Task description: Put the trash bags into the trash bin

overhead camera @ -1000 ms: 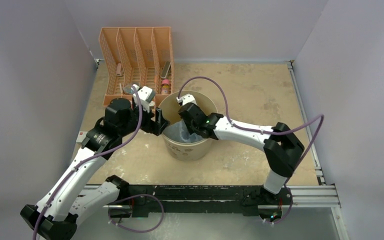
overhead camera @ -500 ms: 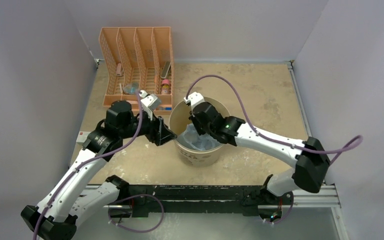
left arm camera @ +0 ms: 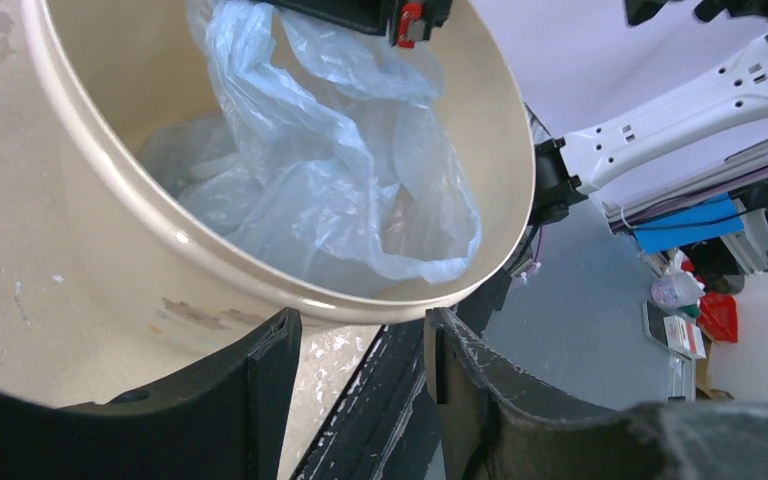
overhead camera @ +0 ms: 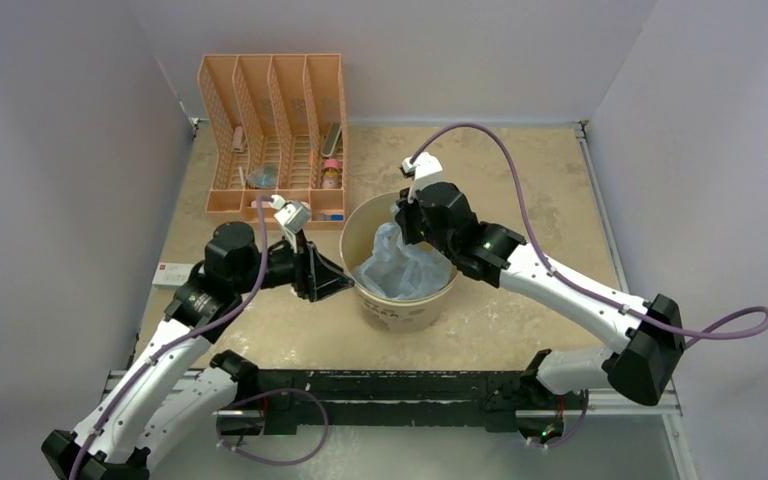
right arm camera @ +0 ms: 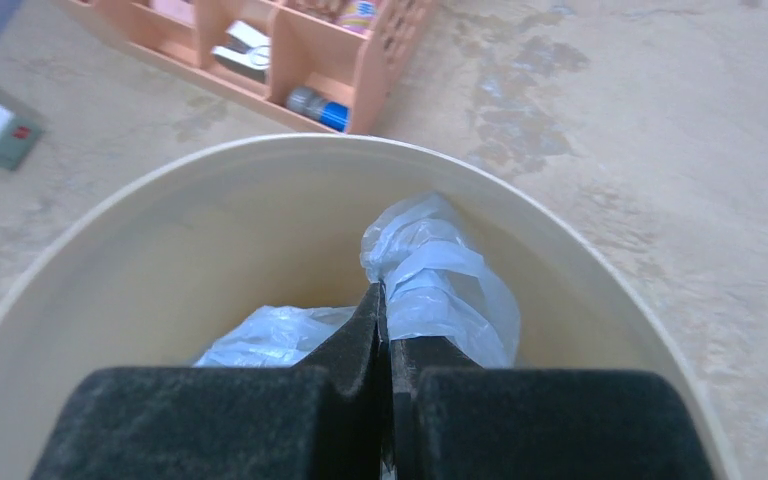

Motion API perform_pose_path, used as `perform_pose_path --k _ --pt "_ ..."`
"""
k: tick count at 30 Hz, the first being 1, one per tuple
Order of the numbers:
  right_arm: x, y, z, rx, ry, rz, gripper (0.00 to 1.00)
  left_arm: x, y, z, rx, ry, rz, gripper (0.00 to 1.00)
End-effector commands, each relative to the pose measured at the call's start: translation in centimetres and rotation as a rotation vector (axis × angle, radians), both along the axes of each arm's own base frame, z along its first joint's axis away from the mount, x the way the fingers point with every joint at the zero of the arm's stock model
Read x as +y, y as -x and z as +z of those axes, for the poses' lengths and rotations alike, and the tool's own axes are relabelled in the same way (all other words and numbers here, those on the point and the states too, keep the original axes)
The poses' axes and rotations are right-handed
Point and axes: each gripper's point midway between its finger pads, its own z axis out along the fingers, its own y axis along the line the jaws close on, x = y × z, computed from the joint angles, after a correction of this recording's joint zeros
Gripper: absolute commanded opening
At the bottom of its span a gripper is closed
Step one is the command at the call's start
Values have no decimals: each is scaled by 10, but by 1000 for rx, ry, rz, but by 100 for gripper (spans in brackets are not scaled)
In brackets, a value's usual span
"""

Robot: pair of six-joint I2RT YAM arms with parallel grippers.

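Note:
The cream trash bin (overhead camera: 405, 312) stands mid-table with a light-blue trash bag (overhead camera: 392, 268) crumpled inside it. My right gripper (overhead camera: 402, 222) hangs over the bin's far rim, shut on a bunched edge of the bag. In the right wrist view the trash bag (right arm camera: 440, 280) is pinched at the tips of my right gripper (right arm camera: 381, 300), above the bin's rim (right arm camera: 160, 190). My left gripper (overhead camera: 343, 281) is at the bin's left side. In the left wrist view my left gripper (left arm camera: 360, 335) is open just outside the bin wall (left arm camera: 110, 230), with nothing between its fingers. The trash bag (left arm camera: 330, 170) droops inside.
An orange mesh organizer (overhead camera: 275, 130) with small items stands at the back left, close behind the bin. A small white box (overhead camera: 172, 272) lies by my left arm. Purple cables loop above both arms. Grey walls enclose the table.
My right gripper has lifted toward the bin's far rim, drawing the bag up with it. The bin has shifted slightly right. My left gripper's jaws have narrowed beside the bin.

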Motion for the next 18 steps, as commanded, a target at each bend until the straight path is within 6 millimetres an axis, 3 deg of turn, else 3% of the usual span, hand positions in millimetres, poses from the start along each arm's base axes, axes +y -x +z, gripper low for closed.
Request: perform_pose_path --k 1,4,10,11,14,18 --pt "29 8 45 -10 -196 87 0 -6 0 6 -22 71 -23 48" --pt "31 14 36 42 -177 101 0 -2 -3 16 -57 50 6 49" --pt "36 25 15 100 -195 141 0 13 -4 13 -61 -4 88 50" --pt "36 24 17 94 -201 138 0 17 -4 18 -93 7 116 50" --pt "37 27 30 76 -240 150 0 26 -3 40 -186 51 165 70" --pt "33 43 59 62 -349 179 0 16 4 66 -275 67 63 79"
